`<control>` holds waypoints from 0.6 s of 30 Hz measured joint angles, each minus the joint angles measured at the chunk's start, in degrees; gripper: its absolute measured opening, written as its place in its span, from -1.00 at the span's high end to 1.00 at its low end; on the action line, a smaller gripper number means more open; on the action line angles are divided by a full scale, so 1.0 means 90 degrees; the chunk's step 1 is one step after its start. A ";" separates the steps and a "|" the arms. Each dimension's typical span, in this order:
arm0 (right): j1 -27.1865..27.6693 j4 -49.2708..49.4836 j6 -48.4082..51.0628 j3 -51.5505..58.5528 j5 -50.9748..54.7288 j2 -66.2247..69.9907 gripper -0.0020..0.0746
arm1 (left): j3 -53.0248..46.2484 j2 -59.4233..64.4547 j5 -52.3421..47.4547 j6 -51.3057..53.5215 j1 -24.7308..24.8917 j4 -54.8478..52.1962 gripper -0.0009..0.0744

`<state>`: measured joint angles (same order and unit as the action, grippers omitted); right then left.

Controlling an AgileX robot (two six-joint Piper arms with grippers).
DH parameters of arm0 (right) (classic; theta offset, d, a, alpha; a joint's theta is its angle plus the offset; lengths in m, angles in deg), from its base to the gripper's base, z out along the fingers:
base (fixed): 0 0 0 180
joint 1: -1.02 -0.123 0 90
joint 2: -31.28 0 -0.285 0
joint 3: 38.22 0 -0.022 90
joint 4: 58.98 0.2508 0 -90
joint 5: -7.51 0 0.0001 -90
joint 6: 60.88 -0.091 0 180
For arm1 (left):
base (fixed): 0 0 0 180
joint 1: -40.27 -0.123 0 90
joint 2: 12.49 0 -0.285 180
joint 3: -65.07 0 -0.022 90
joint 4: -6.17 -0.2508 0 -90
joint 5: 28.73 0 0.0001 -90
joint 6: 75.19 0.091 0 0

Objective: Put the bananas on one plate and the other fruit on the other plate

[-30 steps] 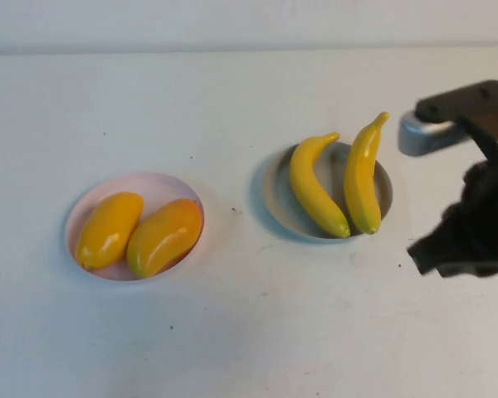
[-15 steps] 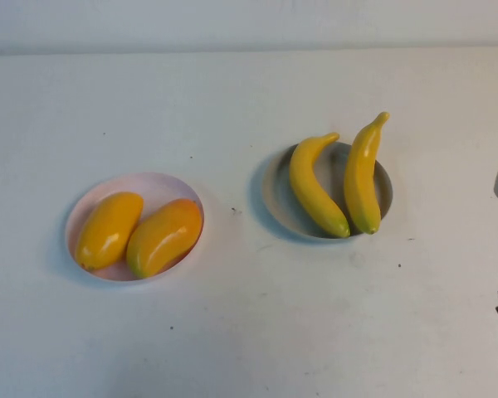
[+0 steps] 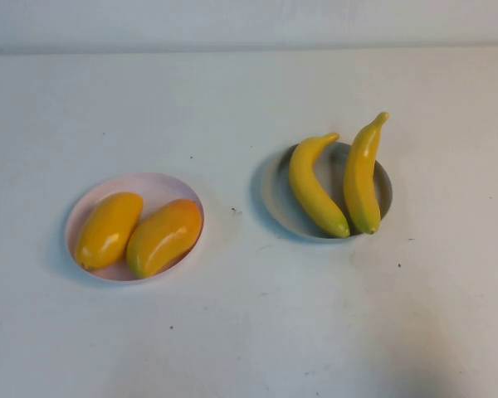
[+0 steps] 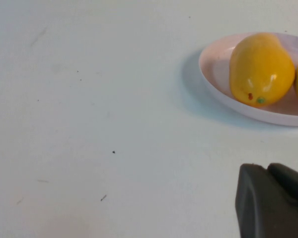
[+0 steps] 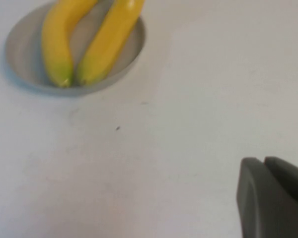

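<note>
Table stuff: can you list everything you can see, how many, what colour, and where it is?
bananas: two, yellow with greenish tips, side by side on the grey-blue plate, stems pointing away from the robot.
grey-blue plate: one, on the table's right half.
mango-like fruits: two, orange-yellow, side by side on the pink plate.
pink plate: one, pale pink, on the table's left half.
table: one, white, a few dark specks.
left gripper: one, dark, shut, empty, over bare table near the pink plate.
right gripper: one, dark, shut, empty, over bare table near the grey-blue plate.
</note>
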<state>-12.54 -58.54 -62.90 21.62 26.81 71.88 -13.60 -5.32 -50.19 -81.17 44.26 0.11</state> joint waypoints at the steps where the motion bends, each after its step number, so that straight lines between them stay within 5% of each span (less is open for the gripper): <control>1: 0.0172 0.0016 0.0013 0.0388 -0.0366 -0.0403 0.99 | 0.0000 0.0000 0.0000 0.0000 0.0000 0.0000 0.98; 8: 0.0812 0.0245 0.0039 0.1720 -0.1180 -0.2648 0.99 | 0.0000 0.0000 0.0000 0.0000 0.0000 0.0000 0.98; 18: 0.0830 0.0343 0.0039 0.1850 0.0104 -0.3689 0.99 | 0.0000 0.0000 0.0000 0.0000 0.0000 0.0000 0.98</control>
<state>-5.07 -55.46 -62.55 38.27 27.74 38.68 -13.60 -5.32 -50.19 -81.17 44.26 0.11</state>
